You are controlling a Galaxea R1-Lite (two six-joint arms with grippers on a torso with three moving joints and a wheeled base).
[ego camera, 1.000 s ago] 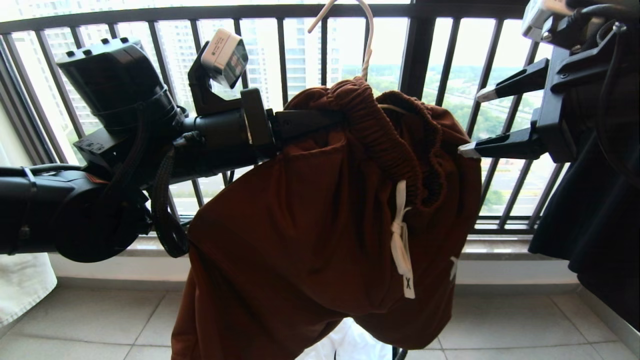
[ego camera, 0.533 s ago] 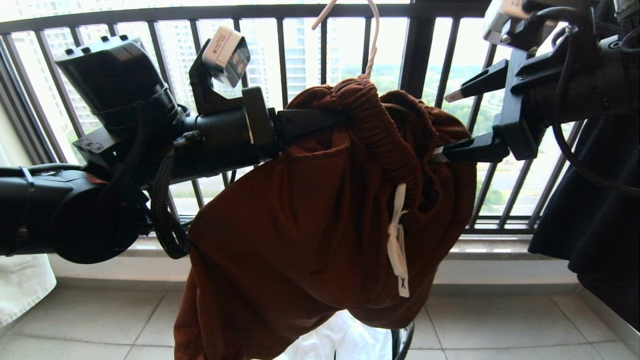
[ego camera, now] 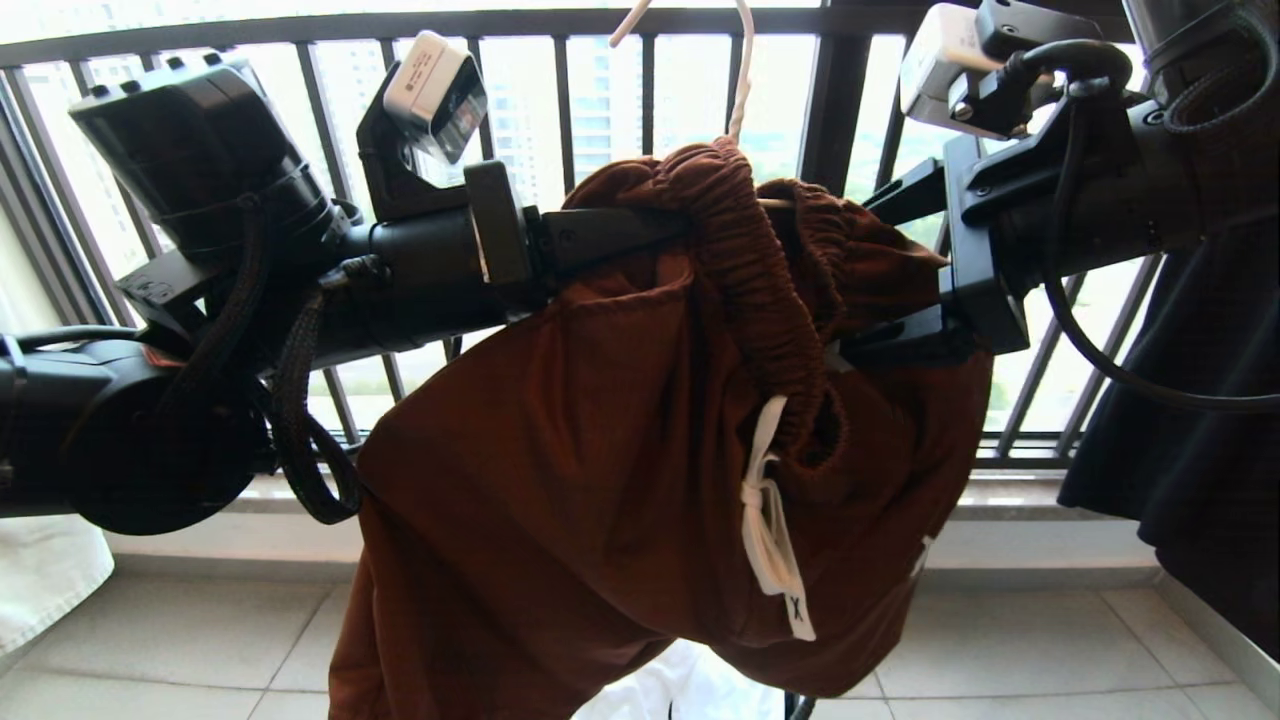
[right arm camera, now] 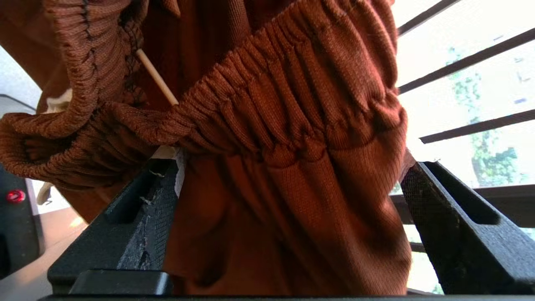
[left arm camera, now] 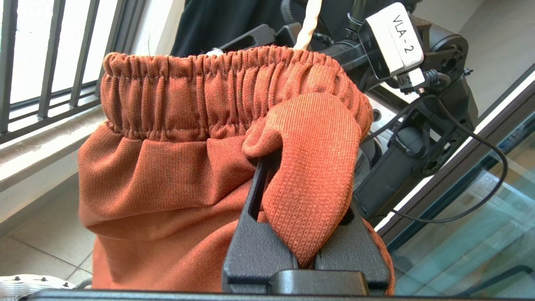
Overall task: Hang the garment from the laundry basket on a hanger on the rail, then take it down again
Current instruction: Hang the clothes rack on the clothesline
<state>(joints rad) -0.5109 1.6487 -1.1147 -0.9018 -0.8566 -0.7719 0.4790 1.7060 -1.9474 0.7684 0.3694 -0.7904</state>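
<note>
Rust-brown shorts on a wire hanger, a robot hand at each side of the waistband.

Nearest the camera, the garment point(ego camera: 600, 450) hangs in a bunched mass, its white drawstring point(ego camera: 768, 525) dangling down the front over the tiled floor point(ego camera: 1050, 650). The left hand point(left arm camera: 307, 234) comes in level from the left and is clenched on a fold of the garment just under the gathered waistband. The right hand point(right arm camera: 288, 209) reaches in from the right, released, its two fingers point(right arm camera: 142, 217) spread wide with the waistband's other side between them; the lower finger lies against the cloth. The hanger point(ego camera: 738, 95) rises out of the waistband, its hook running off the top of the head view. A black garment point(ego camera: 1190, 450) hangs at far right. Behind everything stands the black balcony railing point(ego camera: 560, 110).
</note>
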